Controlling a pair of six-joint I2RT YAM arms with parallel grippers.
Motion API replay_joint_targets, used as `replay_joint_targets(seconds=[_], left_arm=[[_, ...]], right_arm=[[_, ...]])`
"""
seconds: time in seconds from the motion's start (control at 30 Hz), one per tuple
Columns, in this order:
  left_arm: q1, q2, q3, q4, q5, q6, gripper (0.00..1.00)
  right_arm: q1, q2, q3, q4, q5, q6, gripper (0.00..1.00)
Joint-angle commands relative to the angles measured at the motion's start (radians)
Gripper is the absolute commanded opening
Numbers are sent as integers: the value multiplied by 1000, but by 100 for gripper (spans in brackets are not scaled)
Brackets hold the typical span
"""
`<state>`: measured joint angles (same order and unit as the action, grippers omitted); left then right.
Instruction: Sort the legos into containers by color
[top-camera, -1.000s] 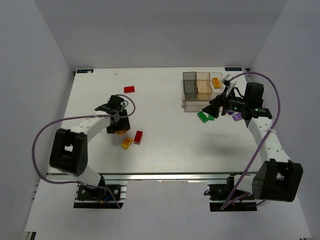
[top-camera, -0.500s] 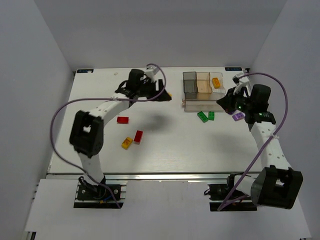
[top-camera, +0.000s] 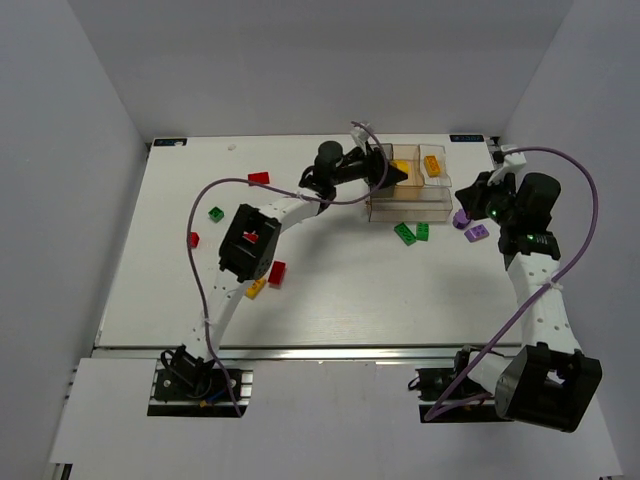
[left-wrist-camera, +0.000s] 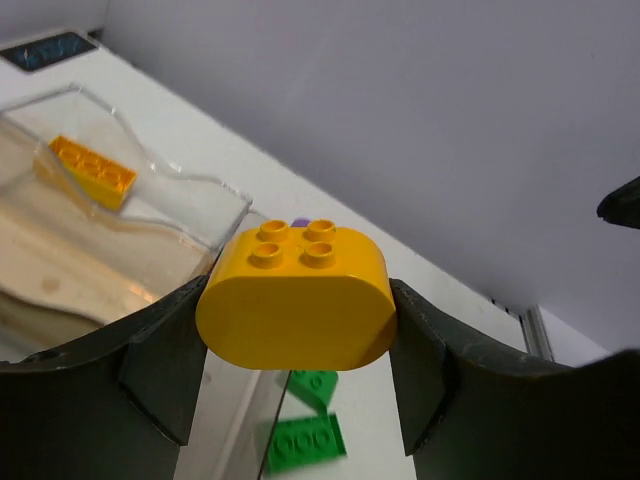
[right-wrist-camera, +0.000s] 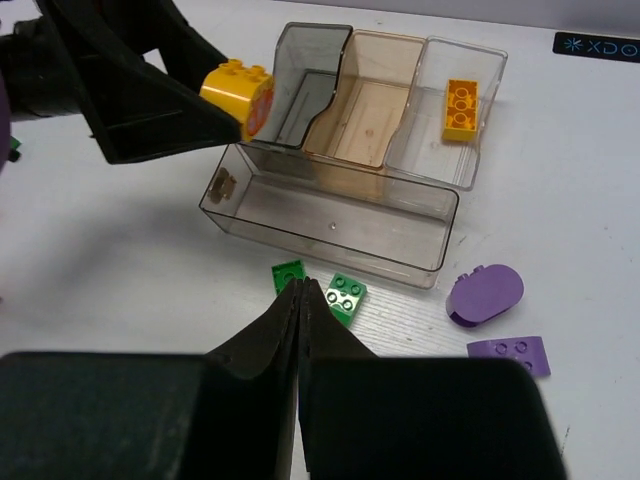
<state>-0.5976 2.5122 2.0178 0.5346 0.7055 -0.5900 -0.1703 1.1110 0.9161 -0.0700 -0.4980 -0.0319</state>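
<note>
My left gripper (top-camera: 397, 172) reaches across to the containers (top-camera: 372, 208) and is shut on a rounded yellow lego (left-wrist-camera: 296, 298), held in the air by the smoky grey bin (right-wrist-camera: 310, 80). The clear bin (right-wrist-camera: 480, 70) holds a flat yellow lego (right-wrist-camera: 460, 105); the amber bin (right-wrist-camera: 370, 95) looks empty. My right gripper (right-wrist-camera: 301, 285) is shut on nothing, hovering to the right of two green legos (right-wrist-camera: 288, 275) (right-wrist-camera: 346, 295) in front of the shallow tray (right-wrist-camera: 330, 215). Two purple legos (right-wrist-camera: 485, 295) (right-wrist-camera: 508, 353) lie to their right.
Left of the containers, loose legos lie on the table: red ones (top-camera: 259, 178) (top-camera: 193, 239) (top-camera: 277, 273), a yellow one (top-camera: 255, 288) and a green one (top-camera: 215, 213). The left arm's purple cable (top-camera: 215, 190) loops over that area. White walls enclose the table.
The left arm swung from the table's left side to the containers, carrying the yellow lego. The right gripper closed and drew back to the right of the containers.
</note>
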Motion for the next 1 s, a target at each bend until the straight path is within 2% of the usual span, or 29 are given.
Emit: replay_joint_targets(seconds=[0.0,0.03,0.17,0.33,0.43,0.47,0.53,0.57,0.73,0.77,0.97], left_arm=[[-34,52,131,192,-81,-31,0],[-50,60,131,252,-131,-19,0],[-74,109,170,251,-244,21,0],[-84,112,173,292,-242,58,0],[-84,77,121,315,-184,128,0],[-94,57,98,318,-160,183,0],[-94,-30,-43,330,-100,249,0],[-94,-62,-100,334,-81,333,0],[-113,-229,-432,364,24,554,0],[-113,-263,-467,389,29,623,0],[-143,-325,-568,406,26,794,0]], right_arm=[[-23,-3,-17,52,-11,21,0],[-24,-5,-17,53,-14,23,0],[-38,-8,-22,55,-19,13,0],[-61,15,-3,47,-76,58,0],[-63,45,39,18,-132,93,26],[-61,62,58,0,-155,93,42],[-61,75,96,-25,-218,102,56],[-57,85,128,-45,-235,108,61],[-41,180,265,-174,-346,151,64],[-31,214,288,-222,-353,150,64],[32,303,368,-336,-337,113,66]])
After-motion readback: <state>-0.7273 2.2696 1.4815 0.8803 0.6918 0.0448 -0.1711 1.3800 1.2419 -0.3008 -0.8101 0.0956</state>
